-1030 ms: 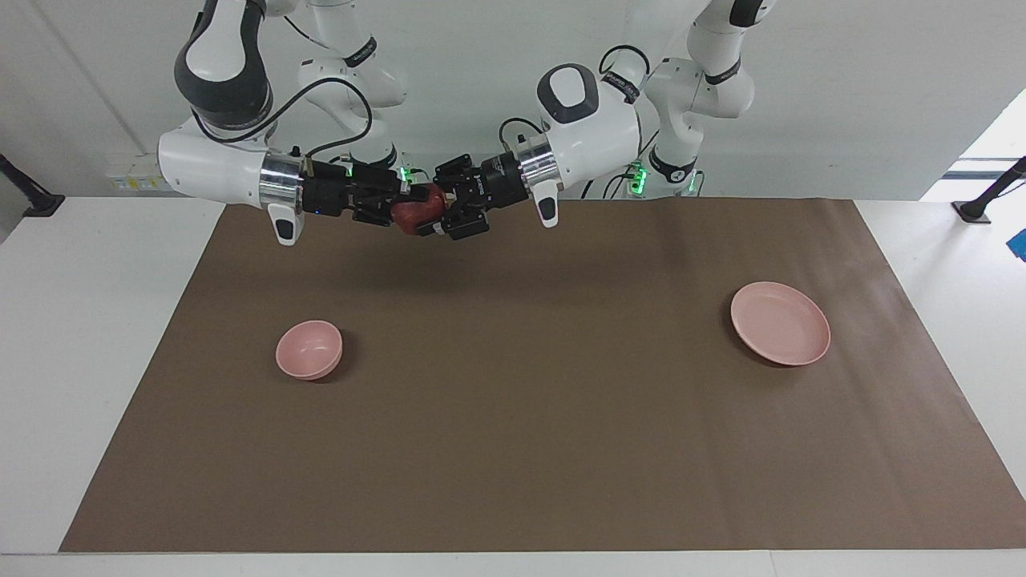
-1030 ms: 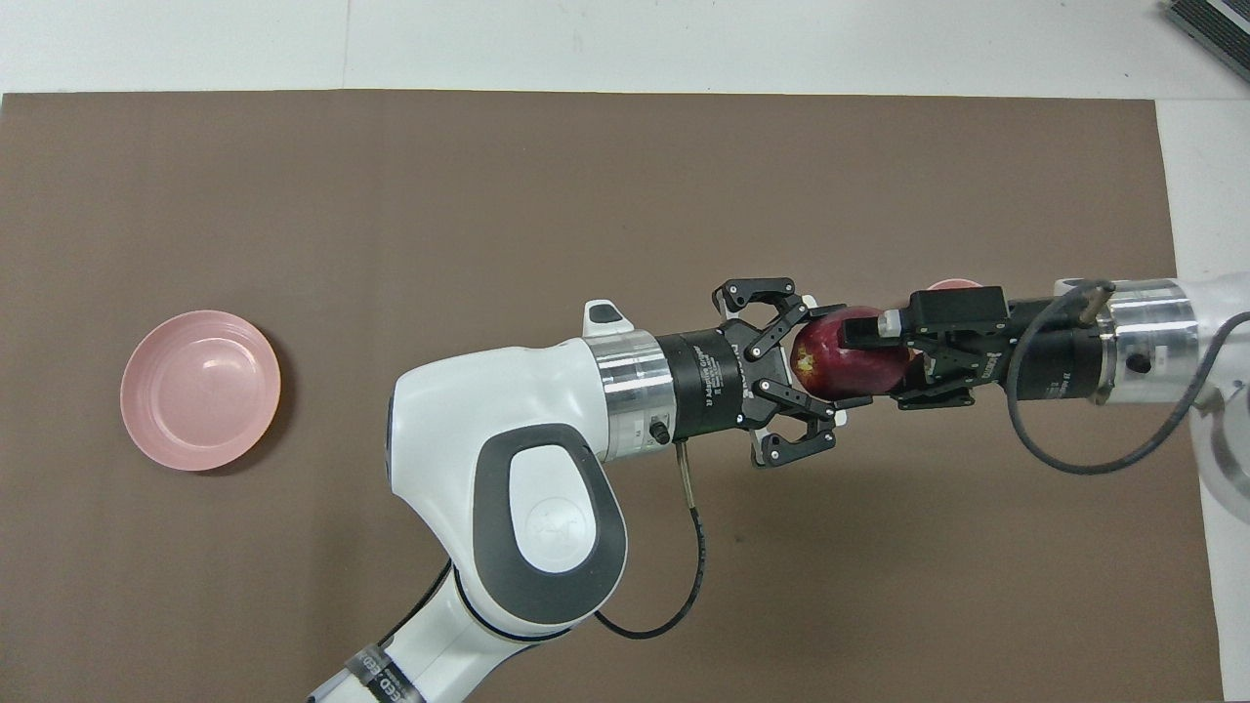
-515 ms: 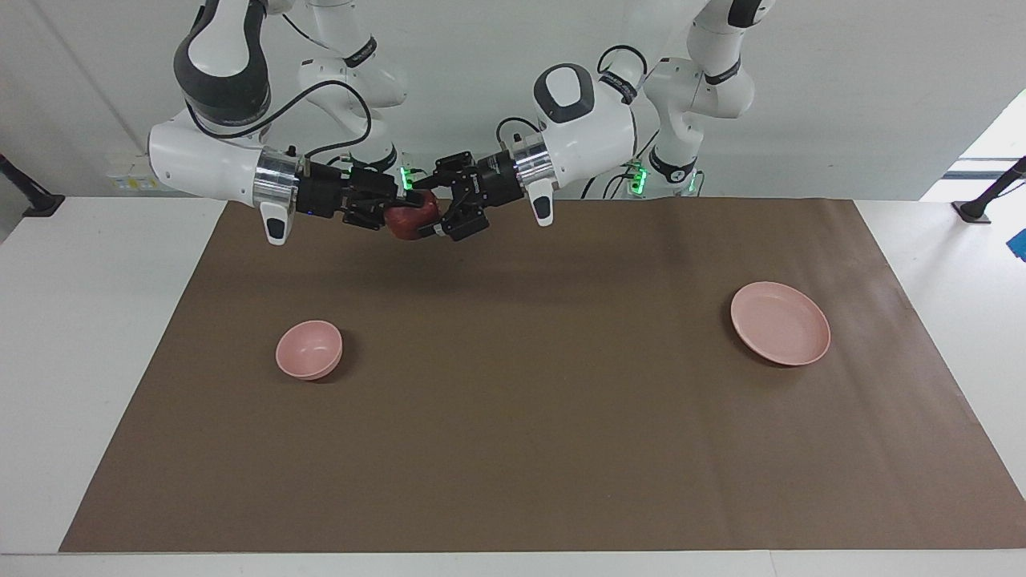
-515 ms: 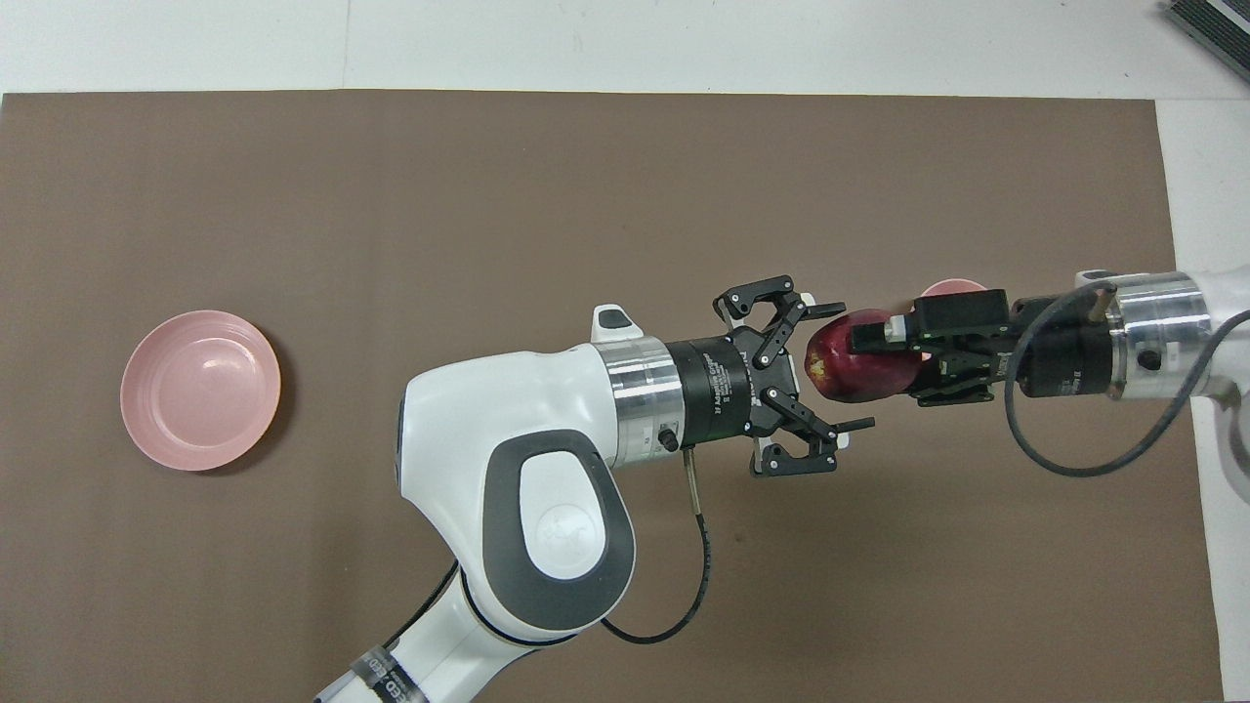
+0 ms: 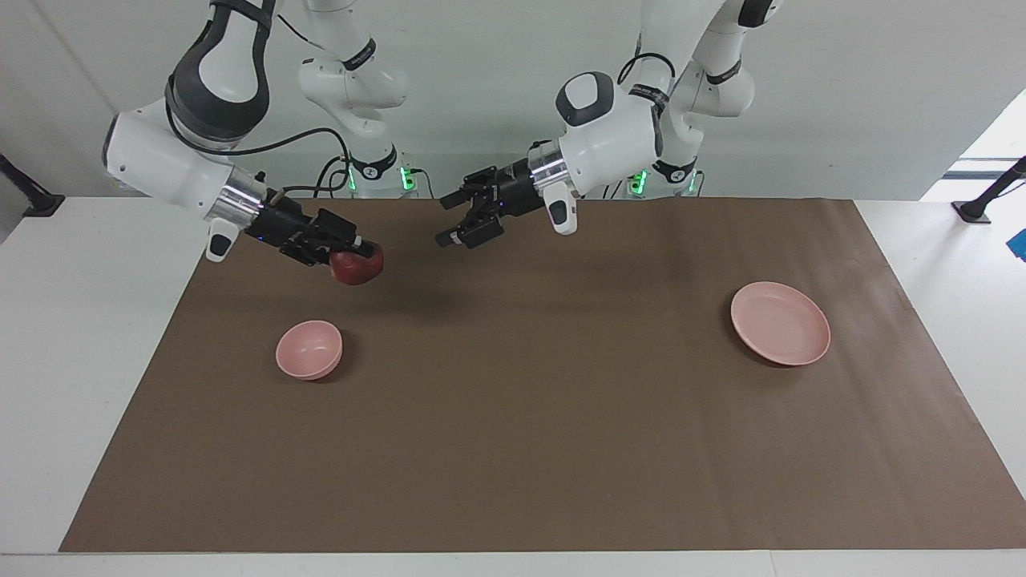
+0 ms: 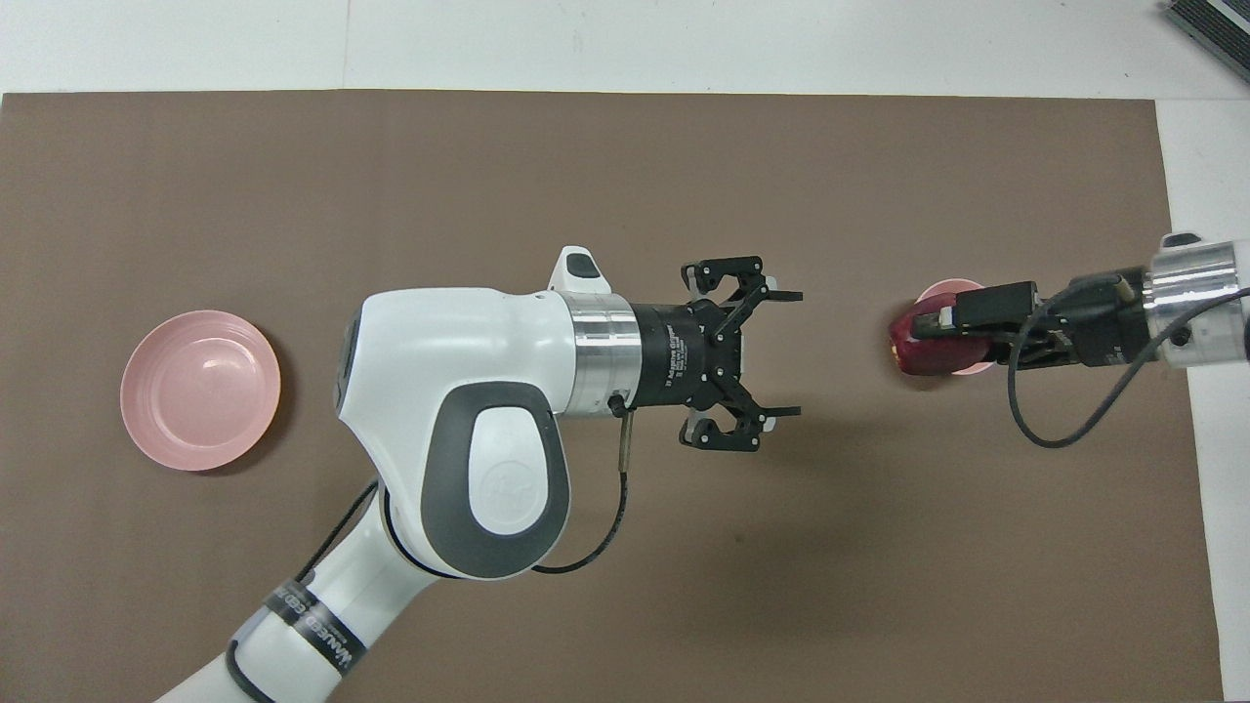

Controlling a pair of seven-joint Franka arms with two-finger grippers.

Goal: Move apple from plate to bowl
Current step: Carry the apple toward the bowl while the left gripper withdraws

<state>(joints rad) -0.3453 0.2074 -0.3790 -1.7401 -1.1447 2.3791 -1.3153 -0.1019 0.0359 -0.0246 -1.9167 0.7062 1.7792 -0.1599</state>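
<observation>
now we see the right gripper [image 5: 358, 255] at the left of the facing view, clamped on the dark red apple [image 5: 357, 265] and carrying it in the air over the brown mat [image 5: 521, 449], above and slightly right of the small pink bowl [image 5: 309, 349] in that frame. in the overhead view the same gripper [image 6: 939, 327] comes in from the right edge, and the apple [image 6: 918, 350] covers part of the bowl [image 6: 952, 290], of which only an arc of rim shows at the middle right of the frame. in the facing view the apple hangs clear of the bowl, not touching it.

the left gripper [image 5: 458, 218] sits at the upper middle of the facing view, in the air over the mat, its fingers spread wide with nothing between them. in the overhead view it [image 6: 786, 353] is at the centre of the frame, well apart from the apple.

the pale pink plate [image 5: 780, 323] lies flat on the mat at the middle right of the facing view, and at the middle left of the overhead view [image 6: 200, 390], well apart from both grippers. we see nothing on it.
</observation>
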